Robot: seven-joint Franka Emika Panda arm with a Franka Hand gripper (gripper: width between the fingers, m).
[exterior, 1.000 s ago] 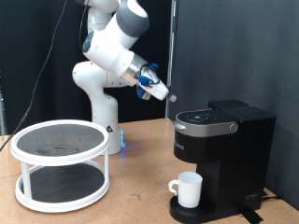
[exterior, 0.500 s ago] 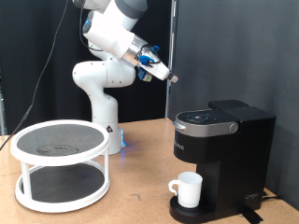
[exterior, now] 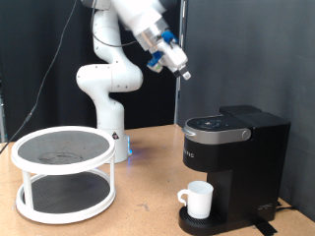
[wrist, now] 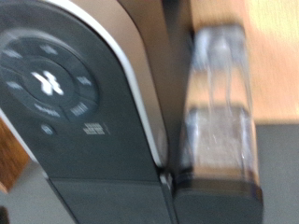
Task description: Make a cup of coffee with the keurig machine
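The keurig machine is a black box at the exterior view's right, with its lid down. The white cup stands upright on its round drip base, under the spout. My gripper hangs high in the air, above and a little to the exterior view's left of the machine, touching nothing. No fingers show in the wrist view. That view is blurred and looks down on the machine's round button panel and its clear water tank.
A white two-tier round rack with dark mesh shelves stands on the wooden table at the exterior view's left. The arm's white base stands behind it. A black curtain hangs behind the machine.
The arm has swung upward and a little to the exterior view's right, so the gripper is now much higher above the machine. The cup and machine have not moved.
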